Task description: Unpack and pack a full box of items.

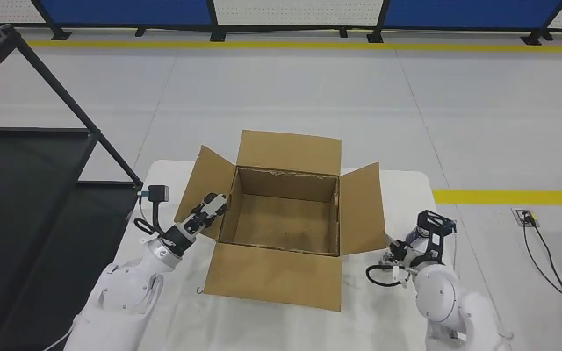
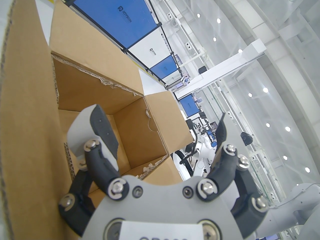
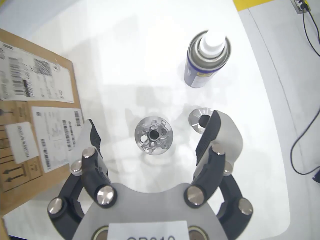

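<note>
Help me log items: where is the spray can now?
Right wrist view: the spray can stands upright on the table, right of the box, just beyond the metal disc and ring.

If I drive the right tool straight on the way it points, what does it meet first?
Probably the round metal part, lying on the white table centred under the open right tool. The smaller metal ring and the spray can stand off that line. Depth is unclear.

The left pincer (image 2: 161,116) and the right pincer (image 3: 152,121) each have fingers spread wide.
</note>
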Action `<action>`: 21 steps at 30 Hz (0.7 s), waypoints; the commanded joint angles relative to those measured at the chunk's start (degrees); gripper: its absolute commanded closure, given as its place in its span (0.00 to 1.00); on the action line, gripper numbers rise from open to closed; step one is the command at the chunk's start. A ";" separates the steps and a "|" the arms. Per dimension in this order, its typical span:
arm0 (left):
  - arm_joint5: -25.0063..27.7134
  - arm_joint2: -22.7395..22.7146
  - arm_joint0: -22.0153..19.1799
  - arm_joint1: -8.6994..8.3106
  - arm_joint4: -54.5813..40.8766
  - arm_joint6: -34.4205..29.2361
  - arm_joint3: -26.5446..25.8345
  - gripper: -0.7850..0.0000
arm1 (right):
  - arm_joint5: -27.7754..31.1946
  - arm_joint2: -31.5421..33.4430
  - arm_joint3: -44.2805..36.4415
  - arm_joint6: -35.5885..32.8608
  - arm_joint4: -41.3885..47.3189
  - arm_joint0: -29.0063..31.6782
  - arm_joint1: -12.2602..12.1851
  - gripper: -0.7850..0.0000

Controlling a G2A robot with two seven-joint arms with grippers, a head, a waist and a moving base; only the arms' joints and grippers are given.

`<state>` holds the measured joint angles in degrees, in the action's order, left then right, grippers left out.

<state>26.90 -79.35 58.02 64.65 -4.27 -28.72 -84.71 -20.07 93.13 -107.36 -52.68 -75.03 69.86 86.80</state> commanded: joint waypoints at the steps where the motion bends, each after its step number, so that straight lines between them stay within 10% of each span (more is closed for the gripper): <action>1: 0.18 0.00 -0.01 0.01 0.01 0.07 0.04 0.00 | -0.59 0.81 -2.08 2.71 3.91 1.07 0.11 0.03; 8: 0.41 -0.31 0.12 -0.01 -0.14 0.29 0.18 0.00 | 4.48 4.76 -5.83 13.47 23.53 4.30 0.50 0.00; 10: 0.42 -0.38 0.18 -0.01 -0.20 0.36 0.15 0.00 | 6.43 5.72 -5.66 15.60 28.30 4.80 0.52 0.54; 13: 0.33 -0.39 0.21 -0.01 -0.32 0.33 0.13 0.00 | 8.00 6.86 -4.59 18.78 34.65 4.66 0.57 0.96; 21: 0.32 -0.54 0.10 0.00 -0.58 0.34 0.49 0.00 | 8.56 7.40 -3.08 20.54 37.40 4.21 0.39 1.00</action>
<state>27.29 -79.89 58.14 64.64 -4.82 -28.39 -84.27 -11.51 100.52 -110.42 -32.14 -37.65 74.06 87.19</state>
